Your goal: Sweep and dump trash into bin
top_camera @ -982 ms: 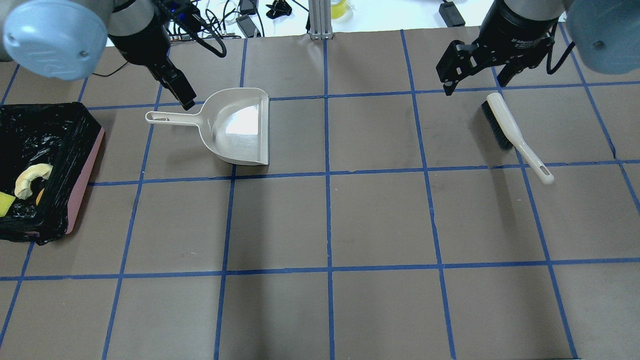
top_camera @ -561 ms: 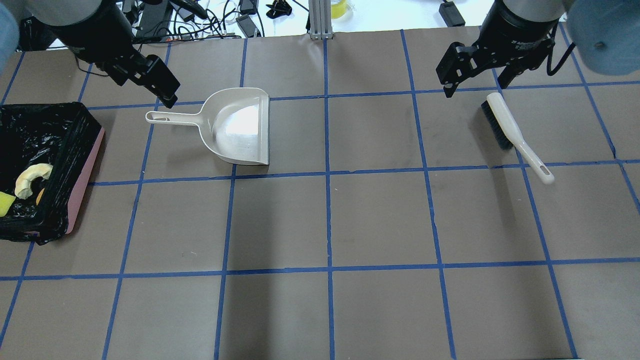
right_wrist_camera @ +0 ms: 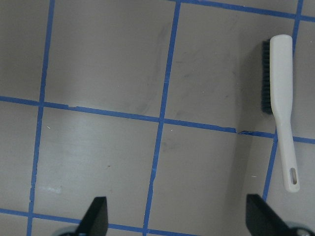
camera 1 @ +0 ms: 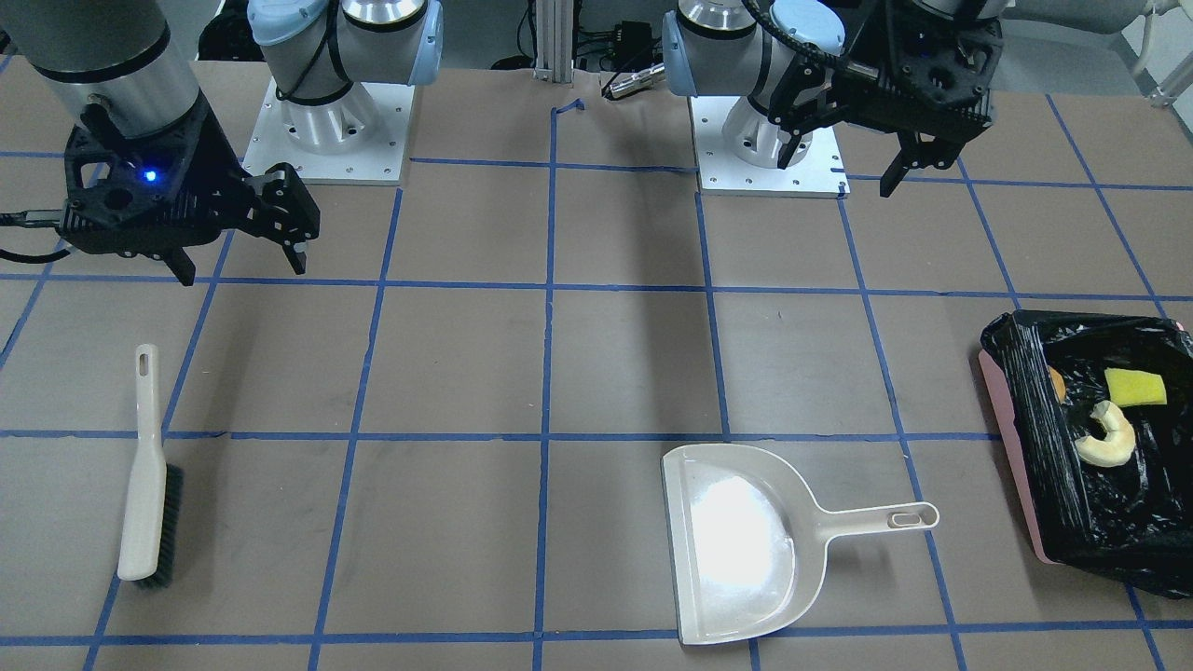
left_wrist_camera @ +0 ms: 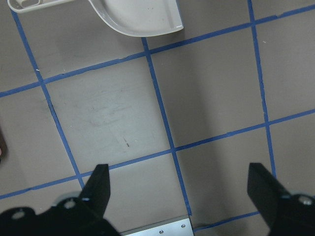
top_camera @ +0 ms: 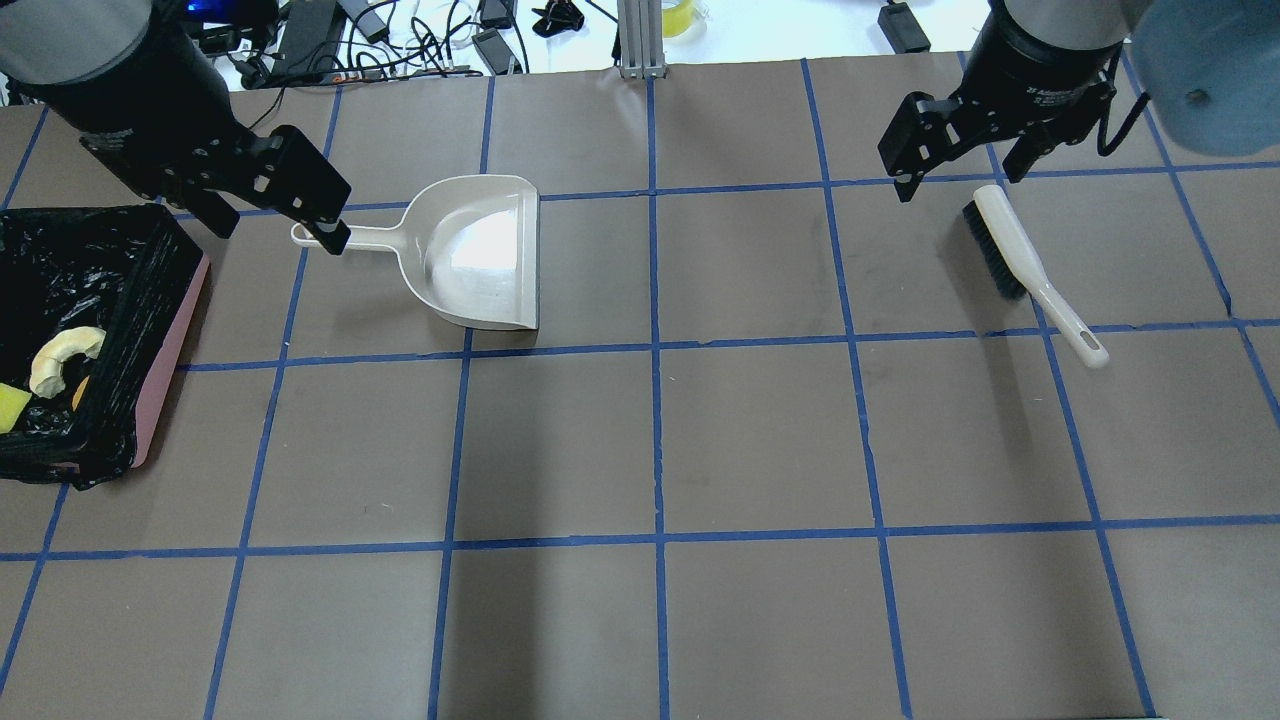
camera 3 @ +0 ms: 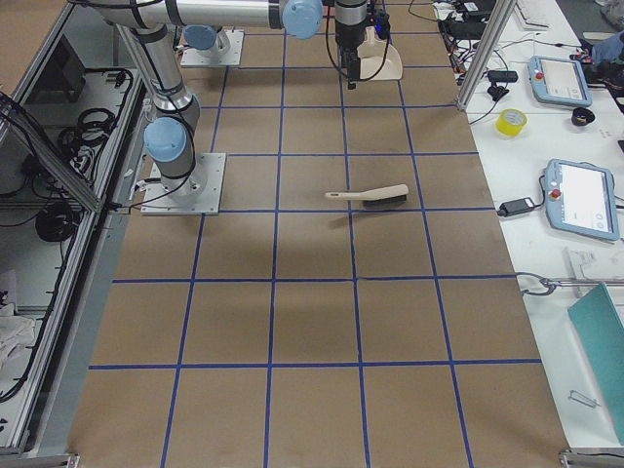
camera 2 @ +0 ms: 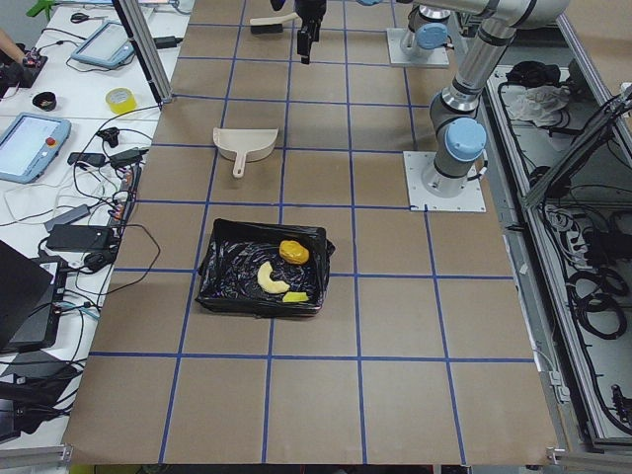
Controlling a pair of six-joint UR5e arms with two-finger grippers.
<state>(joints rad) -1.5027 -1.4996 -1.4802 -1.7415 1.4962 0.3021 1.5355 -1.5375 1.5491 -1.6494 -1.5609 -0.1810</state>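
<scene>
— Left pincer: how does it stand?
— Spread wide, gripping nothing. It hangs above the worktop between the bin and the dustpan. From overhead one finger overlaps the tip of the dustpan's handle, but the wrist view shows it well above, touching nothing.
— And the right pincer?
— Equally wide, also with nothing in its grip. It is raised at about 11 o'clock of the brush, which lies at 2 o'clock on the worktop.
— Where's the trash?
— All inside the bin, at 9 o'clock by the worktop's edge. The croissant is in the middle, with the sponge at its 7 o'clock. The potato sits against the wall nearer the dustpan.
— The dustpan itself?
— Flat at 11 o'clock, handle pointing to 9, toward the bin.
</scene>
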